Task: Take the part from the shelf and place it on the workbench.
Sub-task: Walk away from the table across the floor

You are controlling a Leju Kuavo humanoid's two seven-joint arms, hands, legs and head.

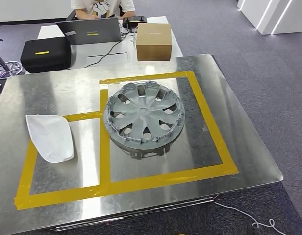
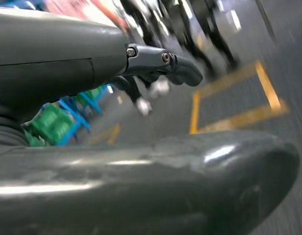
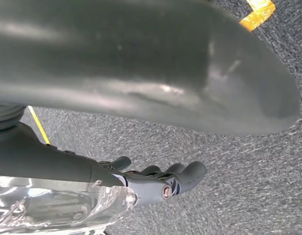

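Two parts lie on the reflective sheet-metal desk, which is marked with yellow tape rectangles. The grey plastic multi-spoke wheel cover rests flat inside the larger taped rectangle, its rim just beside the tape strip dividing the two rectangles. The white curved plastic shell lies in the smaller rectangle, well apart from the wheel cover and overlapping the tape at its outer edge. Beyond the desk stands a white table carrying a brown cardboard box, a black zipped case with a yellow stripe, an open grey laptop and a black cable; a person in a light shirt sits behind it. In the left wrist view the left hand hangs over grey carpet floor marked with yellow tape; its dark fingers are curled loosely with nothing between them, and the blurred background beyond the fingers shows blue and green shapes. In the right wrist view the right hand hangs over grey carpet; its dark fingers are extended, close together and slightly bent, holding nothing. A clear glossy material sits beside the base of those fingers; what it is cannot be told. Neither set of fingers is near the wheel cover.
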